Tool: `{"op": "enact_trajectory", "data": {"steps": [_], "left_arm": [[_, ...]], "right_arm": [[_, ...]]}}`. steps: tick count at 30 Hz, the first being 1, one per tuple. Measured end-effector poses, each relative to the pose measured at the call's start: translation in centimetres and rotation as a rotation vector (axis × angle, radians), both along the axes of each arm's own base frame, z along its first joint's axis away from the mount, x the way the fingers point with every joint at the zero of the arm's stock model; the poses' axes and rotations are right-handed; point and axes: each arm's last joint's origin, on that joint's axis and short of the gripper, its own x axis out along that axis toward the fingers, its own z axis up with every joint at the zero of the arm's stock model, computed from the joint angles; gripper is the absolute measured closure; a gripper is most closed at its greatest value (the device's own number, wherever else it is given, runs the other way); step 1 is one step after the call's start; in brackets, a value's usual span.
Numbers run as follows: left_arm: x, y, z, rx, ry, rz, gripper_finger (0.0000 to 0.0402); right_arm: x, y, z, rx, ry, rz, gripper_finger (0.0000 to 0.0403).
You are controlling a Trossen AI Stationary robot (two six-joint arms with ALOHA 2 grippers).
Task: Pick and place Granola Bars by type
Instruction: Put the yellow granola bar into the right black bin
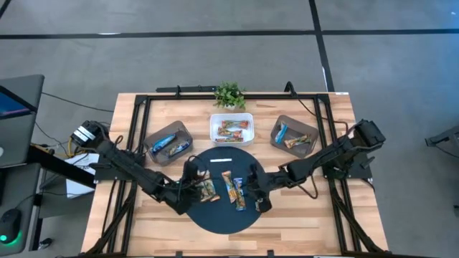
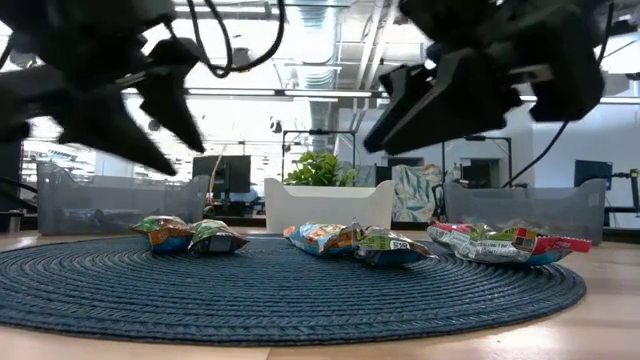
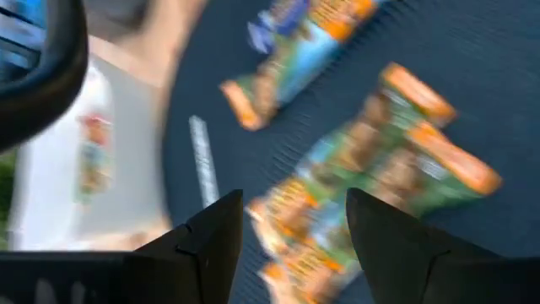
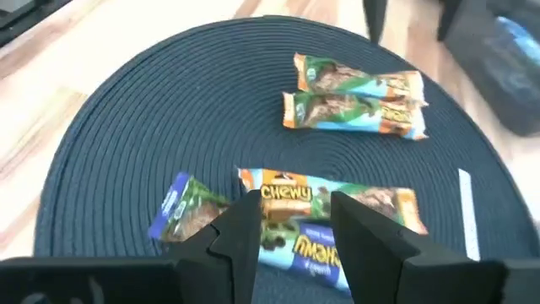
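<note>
You have both dark two-finger grippers low over the round dark-blue woven mat (image 1: 219, 215) at the front middle of the wooden table (image 1: 337, 222). Your left gripper (image 1: 193, 170) hangs over the mat's left part with its fingers parted and nothing between them, just above a pair of green-and-orange wrapped granola bars (image 1: 207, 189) lying side by side. Your right gripper (image 1: 252, 188) sits over the mat's right part, fingers likewise spread and empty, just beside two more bars, an orange-wrapped bar (image 1: 229, 185) and a blue-and-orange chewy bar (image 1: 239, 197). A thin white strip (image 1: 221, 160) lies on the mat's far edge. Beyond the mat you see three containers in a row: a grey bin on the left (image 1: 169, 141) holding blue-wrapped bars, a white square tray (image 1: 232, 129) in the middle holding orange-wrapped bars, and a grey bin on the right (image 1: 295, 135) with a blue and an orange one. A small green potted plant (image 1: 229, 94) stands behind the white tray.
</note>
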Motion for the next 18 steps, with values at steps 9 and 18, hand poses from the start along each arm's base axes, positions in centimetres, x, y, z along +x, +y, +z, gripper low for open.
{"op": "enact_trajectory", "data": {"steps": [9, 18], "left_arm": [[-1.3, 0.1, -2.2, -0.141, 0.093, -0.06, 0.0198], [-0.7, 1.6, -3.2, -0.172, 0.082, -0.062, 0.0234]], "right_arm": [[1.4, -0.9, -0.3, 0.059, 0.027, 0.034, 0.0265], [1.3, -0.8, -0.3, 0.068, 0.039, 0.027, 0.0265]]}}
